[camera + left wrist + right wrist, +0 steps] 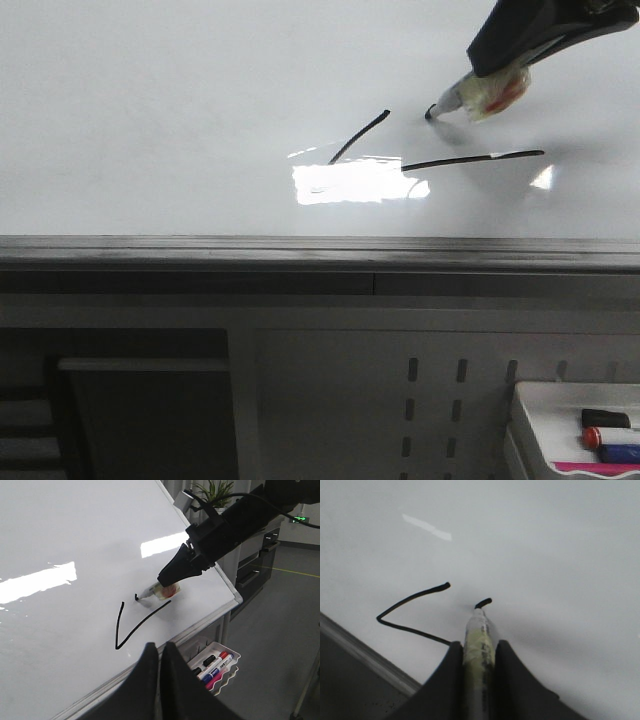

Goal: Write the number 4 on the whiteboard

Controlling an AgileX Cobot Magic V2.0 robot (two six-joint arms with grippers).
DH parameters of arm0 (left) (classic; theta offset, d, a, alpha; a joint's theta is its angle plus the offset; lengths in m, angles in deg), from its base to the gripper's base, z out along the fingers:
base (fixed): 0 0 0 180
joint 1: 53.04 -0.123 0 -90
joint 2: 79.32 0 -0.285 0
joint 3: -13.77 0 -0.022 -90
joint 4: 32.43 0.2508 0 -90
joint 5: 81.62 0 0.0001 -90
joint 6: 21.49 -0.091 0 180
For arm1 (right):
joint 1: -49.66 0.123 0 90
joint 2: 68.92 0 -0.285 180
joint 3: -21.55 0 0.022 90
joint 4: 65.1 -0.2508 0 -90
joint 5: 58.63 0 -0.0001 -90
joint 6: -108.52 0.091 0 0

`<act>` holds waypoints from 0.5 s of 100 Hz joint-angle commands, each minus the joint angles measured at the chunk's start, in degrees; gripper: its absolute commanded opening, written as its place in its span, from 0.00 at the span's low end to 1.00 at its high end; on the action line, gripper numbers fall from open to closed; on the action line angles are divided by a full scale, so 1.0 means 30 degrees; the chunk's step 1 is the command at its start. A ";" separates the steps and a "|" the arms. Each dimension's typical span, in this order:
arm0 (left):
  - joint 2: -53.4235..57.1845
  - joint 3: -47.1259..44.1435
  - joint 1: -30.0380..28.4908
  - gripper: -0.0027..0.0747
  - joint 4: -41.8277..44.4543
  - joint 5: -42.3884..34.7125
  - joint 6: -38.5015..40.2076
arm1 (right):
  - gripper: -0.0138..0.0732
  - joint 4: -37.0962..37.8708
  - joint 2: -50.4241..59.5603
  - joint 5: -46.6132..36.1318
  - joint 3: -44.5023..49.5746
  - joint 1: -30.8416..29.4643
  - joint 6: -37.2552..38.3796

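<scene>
Closed on a marker pen (479, 645), the jaws of the right gripper (479, 652) press its black tip on the whiteboard (150, 120), near the board's right side. Jaws of the left gripper (159, 680) are pressed together with nothing between them, above the board's near edge rail. Of the number 4 (131, 625), two joined black strokes and a short new mark at the tip are drawn. A tray of markers (590, 435) hangs below the near right corner.
</scene>
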 commanded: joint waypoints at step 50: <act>-0.0128 0.0516 -0.0050 0.01 -0.0488 -0.1373 0.0198 | 0.08 -0.1001 0.0066 0.3856 0.0020 0.0593 -0.0106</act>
